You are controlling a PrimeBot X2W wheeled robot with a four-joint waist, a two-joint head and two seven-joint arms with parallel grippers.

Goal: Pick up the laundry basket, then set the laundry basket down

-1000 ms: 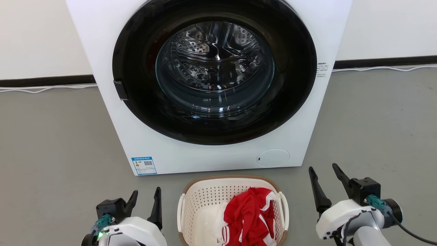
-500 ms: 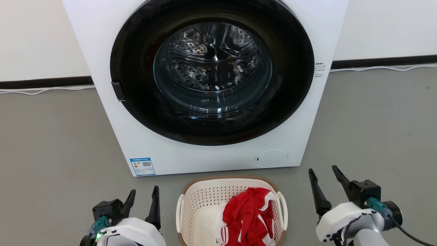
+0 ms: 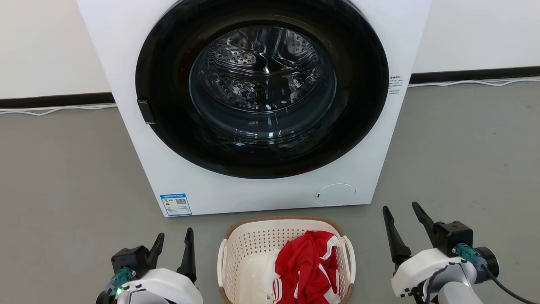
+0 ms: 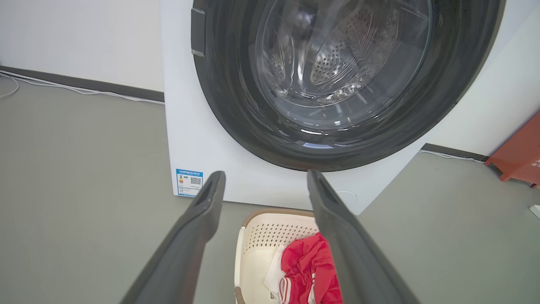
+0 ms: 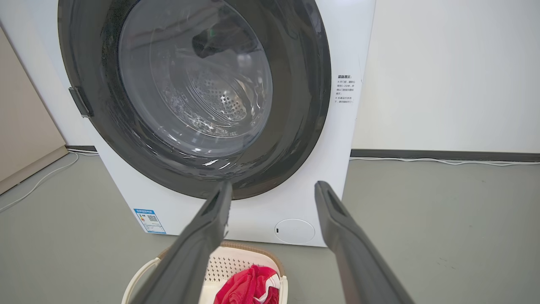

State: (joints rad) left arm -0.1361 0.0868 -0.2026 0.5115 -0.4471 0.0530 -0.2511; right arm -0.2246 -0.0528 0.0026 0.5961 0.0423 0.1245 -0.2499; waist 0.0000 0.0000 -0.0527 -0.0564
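Note:
The laundry basket (image 3: 247, 247), cream perforated plastic with a brown rim band and white side loop handles, stands on the grey floor in front of the washer, holding red-and-white clothes (image 3: 308, 266). My left gripper (image 3: 174, 238) is open to the basket's left, apart from it. Off to the basket's right, also clear of it, my right gripper (image 3: 400, 213) is open too. The left wrist view has the basket (image 4: 263, 236) low between the left gripper (image 4: 265, 177) fingers. In the right wrist view the basket (image 5: 236, 261) lies at the bottom below the right gripper (image 5: 274, 188).
A white front-loading washer (image 3: 270, 198) with a closed dark round door (image 3: 261, 88) stands just behind the basket. White cables (image 3: 472, 83) run along the wall base. A red object (image 4: 521, 156) sits on the floor to the washer's right.
The head camera has shifted slightly, moving the whole picture a little left. The left gripper sits slightly further left in the view; the basket stays on the floor.

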